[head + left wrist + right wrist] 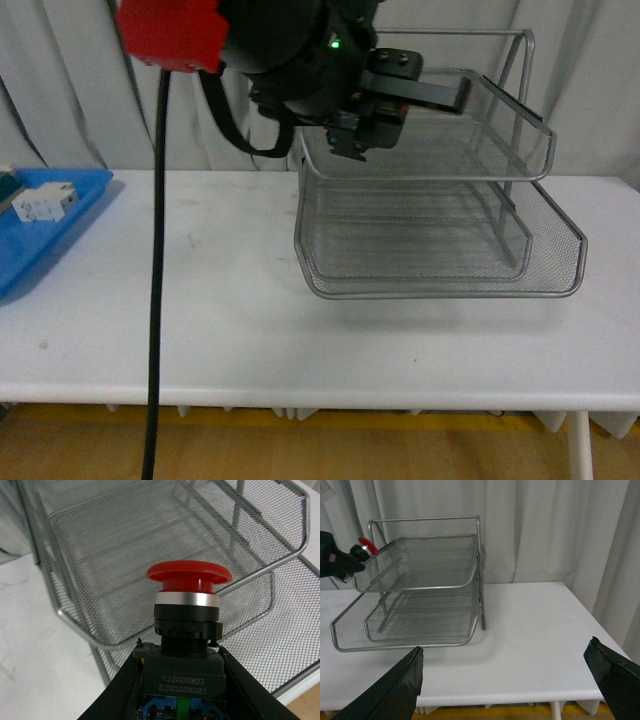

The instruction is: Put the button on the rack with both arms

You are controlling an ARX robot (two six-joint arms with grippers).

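My left gripper is shut on the button and holds it in the air at the near left corner of the rack's upper tier. In the left wrist view the button's red cap stands up between the black fingers, over the tier's rim. The gripper grips its black body. The right wrist view shows the rack from its front, with the button at its left edge. My right gripper is open and empty above the table edge, well away from the rack.
A blue tray with a white block sits at the table's left end. A black cable hangs down in front of the white table. A grey curtain hangs behind.
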